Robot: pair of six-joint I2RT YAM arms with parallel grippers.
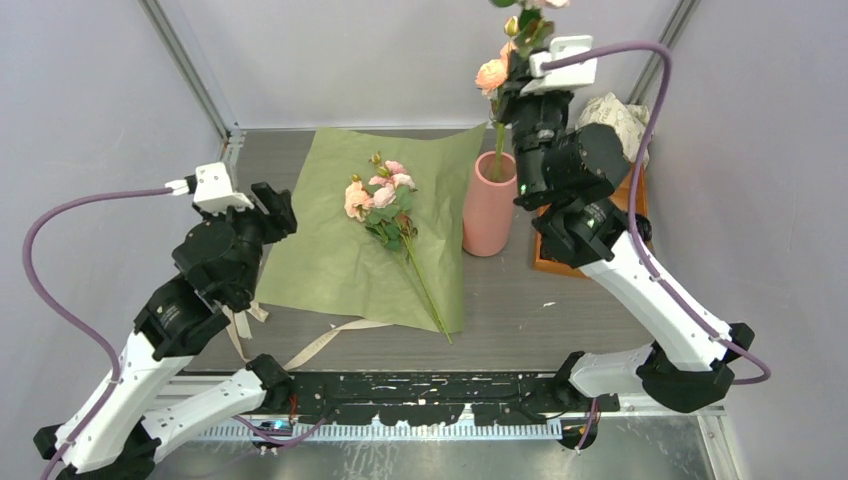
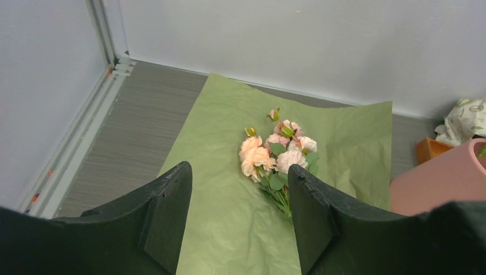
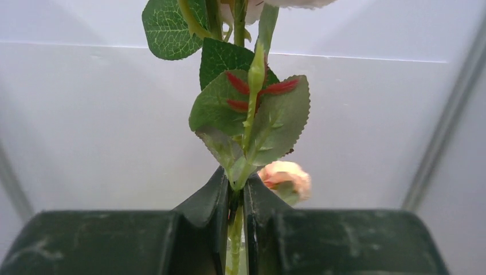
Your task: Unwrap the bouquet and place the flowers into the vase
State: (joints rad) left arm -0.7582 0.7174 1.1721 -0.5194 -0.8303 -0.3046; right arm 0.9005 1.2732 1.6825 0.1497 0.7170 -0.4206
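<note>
**Held rose stem** point(image 1: 497, 140): upright, leafy, peach blooms at the top. Its lower end is inside the mouth of the vase. The right gripper point(image 1: 516, 88) has its fingers point(image 3: 218, 195) pinching the stem well above the rim.

**Vase** point(image 1: 489, 205): plain salmon-pink cylinder, standing upright on the bench just beside the right edge of the wrapping paper. It contains the held stem and another rose stem that isn't held.

**Rose bunch** point(image 1: 385, 200): pink and peach roses with small buds. They lie flat on the paper, heads toward the back wall and green stems running toward the near right corner of the sheet.

**Wrapping paper** point(image 1: 320, 250): opened out flat, olive-green side up, creased.

**Ribbon** point(image 1: 325, 345): beige, loose on the bench at the near edge of the paper.

**Left gripper** point(image 2: 239, 169): hovers over the left edge of the paper, fingers spread, nothing between them.

**Bench** point(image 1: 530, 310): grey, wood-grain top.

**Room**: plain white walls point(image 1: 350, 60) on three sides, with metal frame posts point(image 1: 190, 70) in the back corners.

**Orange tray** point(image 1: 547, 262): right of the vase, largely hidden by the right arm; its contents cannot be made out.

**Crumpled white printed paper** point(image 1: 615, 115): at the far right corner, behind the tray.
</note>
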